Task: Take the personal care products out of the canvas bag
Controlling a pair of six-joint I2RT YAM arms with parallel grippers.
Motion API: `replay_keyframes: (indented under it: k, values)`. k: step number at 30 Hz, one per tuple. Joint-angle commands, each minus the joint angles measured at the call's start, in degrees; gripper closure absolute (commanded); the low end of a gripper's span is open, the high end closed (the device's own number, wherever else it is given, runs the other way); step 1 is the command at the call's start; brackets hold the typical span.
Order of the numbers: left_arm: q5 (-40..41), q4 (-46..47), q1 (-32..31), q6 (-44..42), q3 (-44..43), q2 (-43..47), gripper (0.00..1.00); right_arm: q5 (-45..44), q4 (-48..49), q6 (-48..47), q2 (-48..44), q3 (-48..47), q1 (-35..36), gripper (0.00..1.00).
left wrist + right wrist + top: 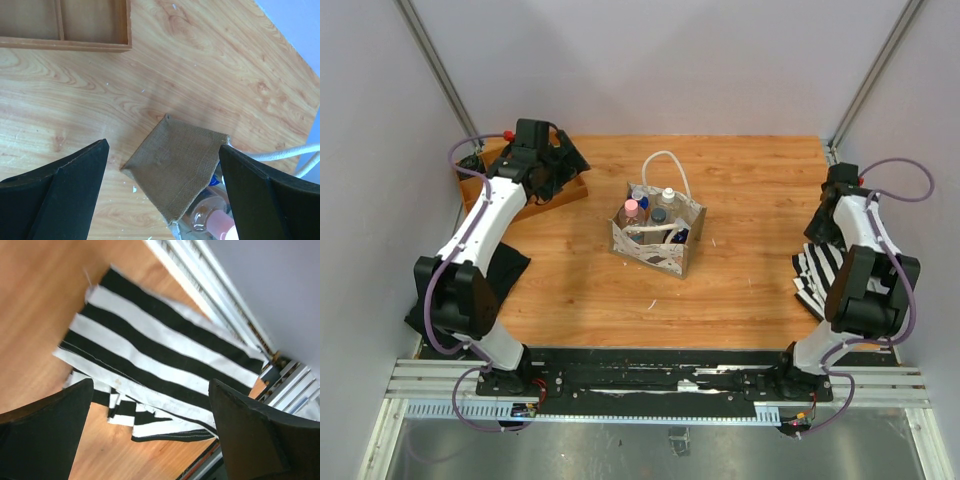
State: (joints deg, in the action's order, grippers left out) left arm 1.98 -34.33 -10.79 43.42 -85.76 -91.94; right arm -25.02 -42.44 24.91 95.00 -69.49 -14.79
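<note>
Top external: left gripper by tray, right gripper over striped cloth; both agape, empty.

- The canvas bag stands central on the table, bottles upright inside, rope handle arching above.
- My left arm reaches over the wooden tray.
- My right arm hangs above the striped cloth.

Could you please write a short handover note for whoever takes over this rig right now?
Left hand: open, empty, near the brown wooden compartment tray, facing the bag.
Right hand: open, empty, above the black-and-white striped cloth.
Beige canvas bag with white rope handles stands upright mid-table, holding small bottles, among them a pink-capped bottle and a white-capped bottle.
Done: no bottle out yet.
Left: lift out every bottle.
</note>
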Motion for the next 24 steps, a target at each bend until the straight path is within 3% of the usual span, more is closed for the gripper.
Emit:
replay_keyframes:
  k: [1, 5, 9, 12, 15, 18, 21, 24]
  values:
    - [0.2, 0.3, -0.3, -2.1, 1.8, 3.0, 0.0, -5.7, -0.4, -1.0, -4.9, -4.1, 1.9, 0.02]
    - [1.6, 1.6, -2.4, -4.5, 3.8, 5.9, 0.0, -2.7, 6.9, -9.6, -13.6, -0.6, 15.0, 0.01]
    - [2.2, 4.6, -6.8, -8.2, 7.4, 9.6, 0.0, 18.4, 15.6, -14.4, -20.1, 1.6, 26.8, 0.01]
    - [-0.3, 9.3, -8.3, -11.0, 11.1, 14.1, 0.0, 27.5, 19.0, -15.4, -21.3, -0.6, 31.0, 0.03]
    - [-1.1, 11.8, -8.6, -12.2, 13.1, 16.9, 0.0, 34.1, 19.2, -16.1, -19.1, -5.0, 33.1, 0.31]
    - [-3.2, 11.7, -8.6, -12.9, 12.4, 16.2, 0.01, 41.1, 17.8, -17.2, -14.8, -10.2, 34.6, 0.42]
    - [-5.3, 9.7, -9.9, -14.0, 9.8, 13.6, 0.0, 48.2, 14.7, -18.9, -10.3, -15.2, 36.8, 0.37]
    - [-2.3, 7.4, -12.6, -15.9, 7.5, 11.4, 0.0, 46.8, 10.9, -22.6, -7.0, -17.9, 41.6, 0.34]
